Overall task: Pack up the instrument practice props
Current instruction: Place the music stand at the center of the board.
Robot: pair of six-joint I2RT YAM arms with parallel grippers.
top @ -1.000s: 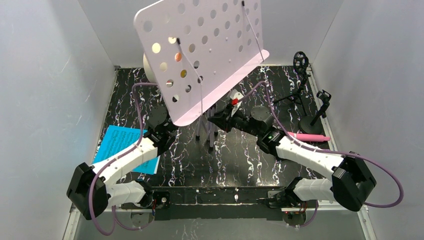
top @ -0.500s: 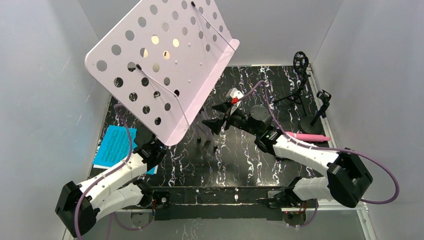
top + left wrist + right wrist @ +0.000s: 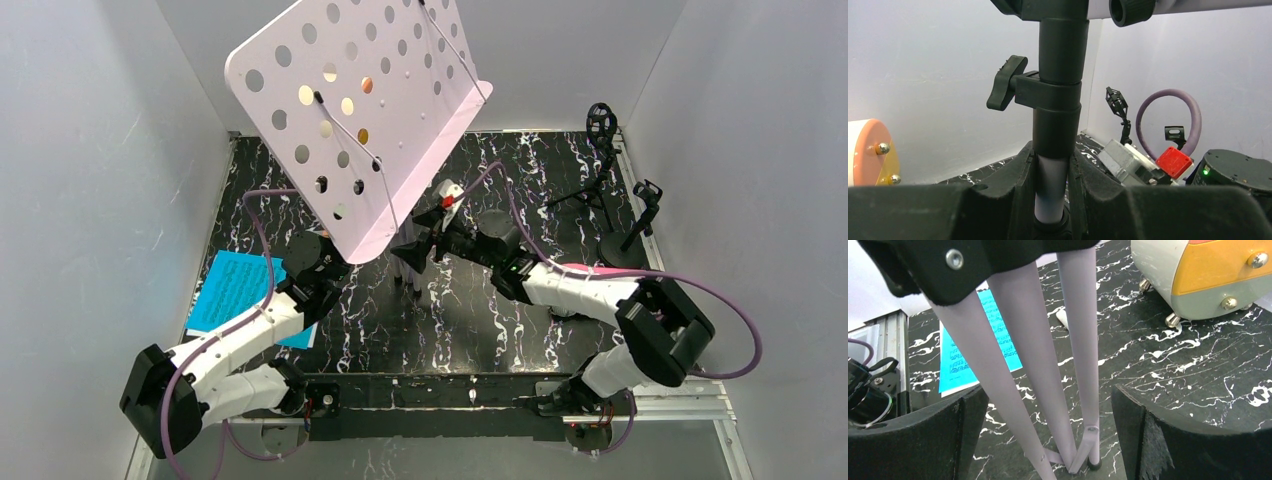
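The lilac perforated music rack [image 3: 350,110] leans tilted over the middle of the table on its tripod legs [image 3: 408,265]. My left gripper [image 3: 1051,200] is shut on the rack's pale post just under its black clamp collar [image 3: 1055,95]; in the top view this gripper [image 3: 335,258] sits under the rack's lower edge. My right gripper [image 3: 1048,440] is open, its fingers [image 3: 1158,440] either side of the folded lilac legs [image 3: 1023,365] without touching them. A blue sheet-music page [image 3: 235,290] lies at the left. Two black mic tripods [image 3: 600,150] [image 3: 640,215] stand at the back right. A sliver of the pink microphone [image 3: 585,267] shows behind my right arm.
The cream drum with orange face [image 3: 1208,275] stands just beyond the legs, mostly hidden by the rack from above. White walls close the table on three sides. A rail [image 3: 470,392] carries both arm bases along the near edge.
My right gripper has opened and let go of the legs, and that arm has moved left. The rack plate has swung and tilted while my left gripper kept hold of the post.
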